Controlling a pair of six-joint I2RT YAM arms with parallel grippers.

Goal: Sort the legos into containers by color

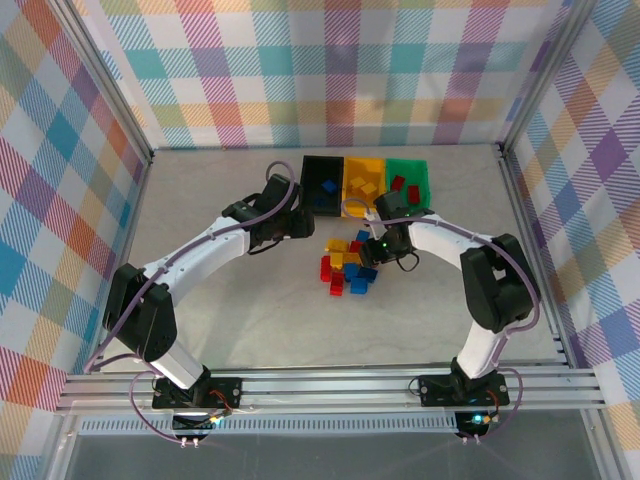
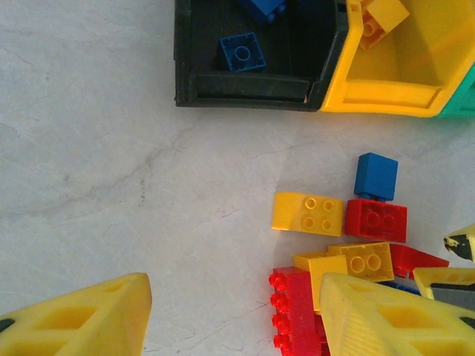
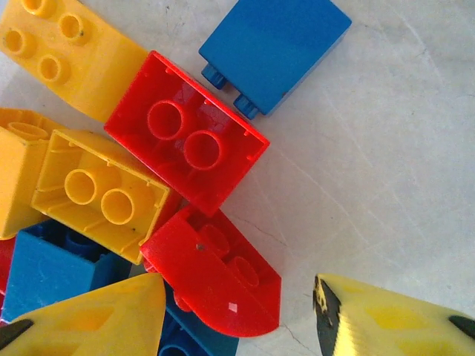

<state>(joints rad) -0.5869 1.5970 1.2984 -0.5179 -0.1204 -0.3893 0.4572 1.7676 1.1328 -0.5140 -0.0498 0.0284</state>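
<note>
- Top external view, near zone: both arms reach from the near edge toward the middle of the table (image 1: 220, 310) and meet over one loose pile of legos (image 1: 348, 266). Red, yellow and blue are mixed there, just short of the bins.
- Left gripper (image 2: 237, 326): fingers spread wide, nothing between them. It hovers over bare table at the pile's left edge, probably kept aside so the arms do not crowd each other.
- Right gripper (image 3: 237, 319): fingers spread and empty, set low over the pile. A red rounded brick (image 3: 215, 278) lies partly between them. It sits at the pile's edge with bare table beside it, so it is judged the likely next pick.
- Far zone: three containers stand side by side, touching. The black bin (image 2: 245, 93) holds blue bricks, the yellow bin (image 2: 386, 96) yellow ones, and the green bin (image 1: 426, 178) red ones. Their place close behind the pile presumably keeps each carry short.
</note>
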